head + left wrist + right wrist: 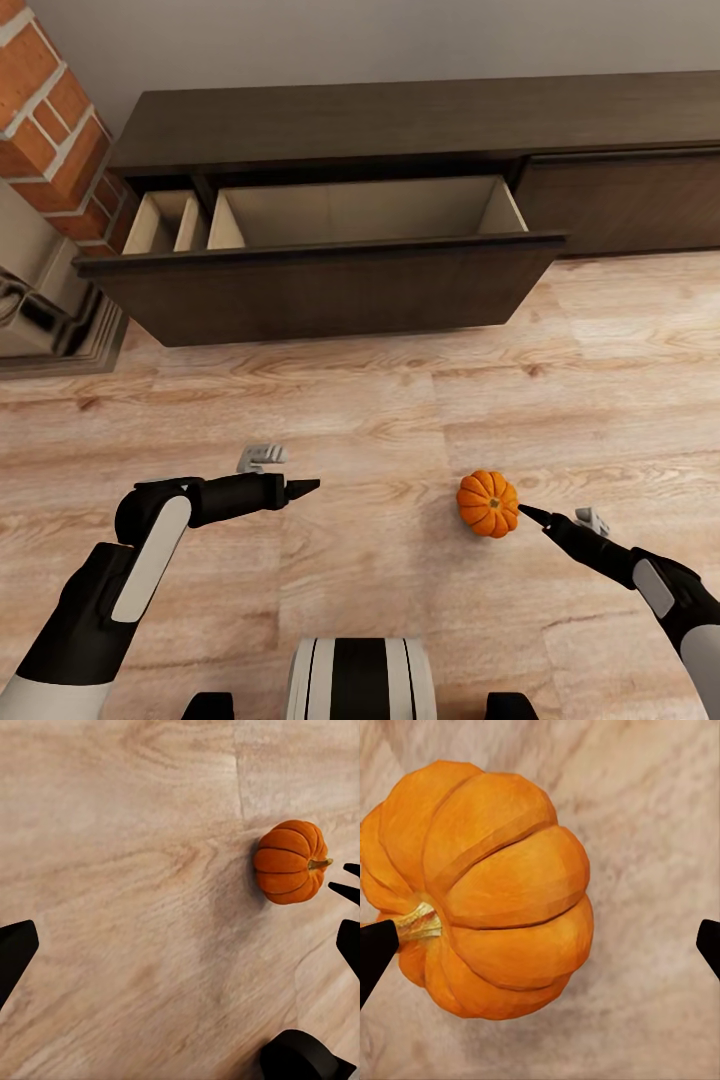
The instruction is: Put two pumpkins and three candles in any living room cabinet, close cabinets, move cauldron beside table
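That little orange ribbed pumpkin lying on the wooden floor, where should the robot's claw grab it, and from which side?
Probably across the small orange ribbed pumpkin's round belly, coming down from above. It sits upright, stem pointing up, so the wide ribbed sides are free, while the stem looks too short to hold.

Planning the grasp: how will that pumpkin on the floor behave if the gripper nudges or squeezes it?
The pumpkin looks round and sits upright on smooth wood floor, so a nudge would likely roll it. Its ribbed, hard-looking skin probably won't deform, and curved sides may slip between the right gripper fingers.
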